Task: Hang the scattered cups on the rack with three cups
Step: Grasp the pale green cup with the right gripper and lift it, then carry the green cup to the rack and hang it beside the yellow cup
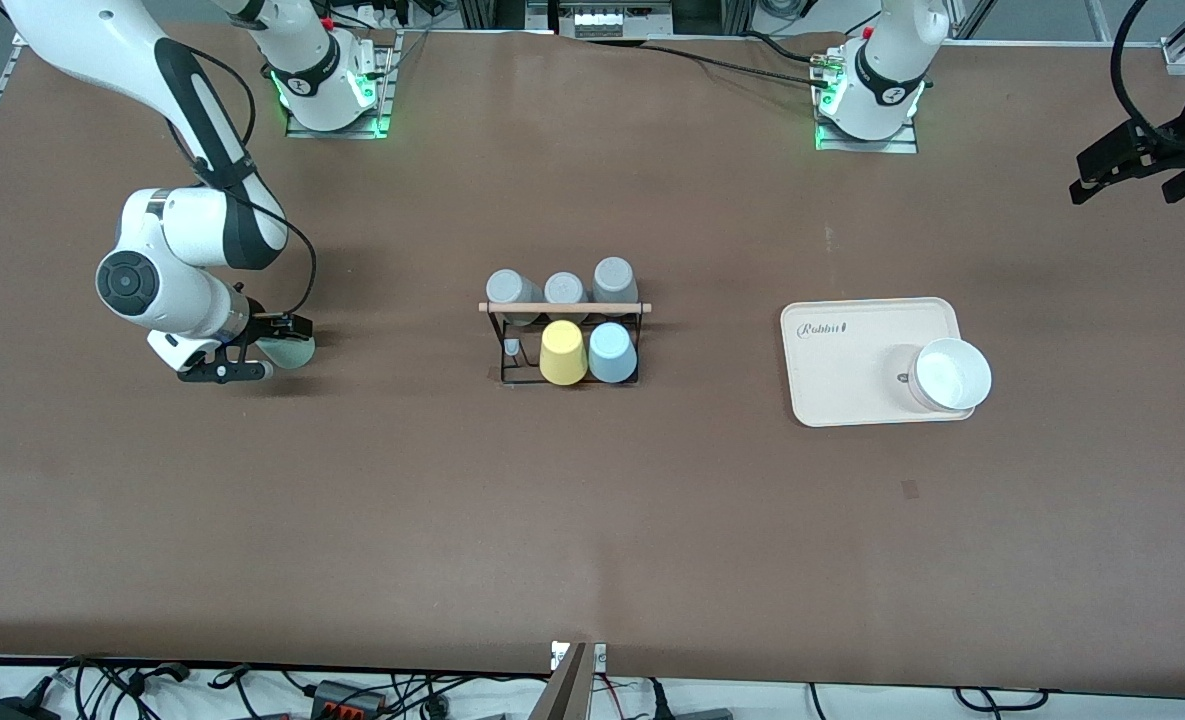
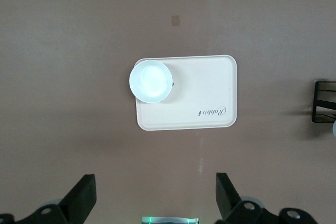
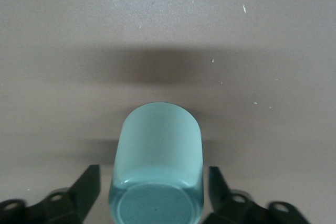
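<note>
Logging the surface: brown matte table covering, flat and bare across the lower frame; metal rails, cables and both arm bases along the top edge. (A)

Materials? (B)

Small black wire-frame rack with a light wooden rod on top, centre frame. Three grey tapered cups inverted on its upper row; below them a yellow plastic cup and the light blue plastic cup, both inverted, touching side by side. Cream rectangular tray with rounded corners toward the left arm's end; a round white cup sits on its corner. (A)

The pale mint green cup? (B)

Smooth, handleless, standing upside down on the table toward the right arm's end. The right gripper is low around it, fingers apart, a sliver of gap on each side. (A)

Left gripper? (B)

Raised at the upper frame edge, waiting, fingers spread wide, holding nothing. (A)
</note>
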Tool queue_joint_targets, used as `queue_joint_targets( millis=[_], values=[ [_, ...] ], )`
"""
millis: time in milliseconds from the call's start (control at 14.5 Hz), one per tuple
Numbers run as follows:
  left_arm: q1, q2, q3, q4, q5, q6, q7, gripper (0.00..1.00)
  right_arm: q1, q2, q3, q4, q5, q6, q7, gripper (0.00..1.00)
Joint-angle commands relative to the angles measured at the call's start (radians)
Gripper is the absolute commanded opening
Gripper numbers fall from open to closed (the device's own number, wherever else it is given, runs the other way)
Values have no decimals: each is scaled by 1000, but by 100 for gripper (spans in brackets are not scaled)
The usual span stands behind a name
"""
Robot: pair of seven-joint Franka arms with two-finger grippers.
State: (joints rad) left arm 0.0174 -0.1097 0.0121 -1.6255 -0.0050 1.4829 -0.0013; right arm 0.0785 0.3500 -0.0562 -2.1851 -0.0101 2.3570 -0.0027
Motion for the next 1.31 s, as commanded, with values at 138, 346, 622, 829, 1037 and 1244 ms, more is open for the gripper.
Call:
queue_joint_targets(
  millis=[138,346,622,829,1037,1244],
  values=[
    [7,25,2,30,0,-4,23,100,1,-32,6,60,-19,-53,6,28],
    [7,31,2,35,-1,-4,21,100,46,-16,22,326,-2,-354,10,27],
    [7,33,2,44,-1,-4,21,100,147,61,24,629,34,-582,99,27],
    [7,35,2,47,-1,-4,20,100,242,81,24,686,116,-582,226,27],
    [7,44,2,47,-3,-1,17,100,342,119,24,761,137,-579,361,27],
    [7,42,2,47,-3,0,14,100,421,158,24,820,141,-581,476,28]
  ],
)
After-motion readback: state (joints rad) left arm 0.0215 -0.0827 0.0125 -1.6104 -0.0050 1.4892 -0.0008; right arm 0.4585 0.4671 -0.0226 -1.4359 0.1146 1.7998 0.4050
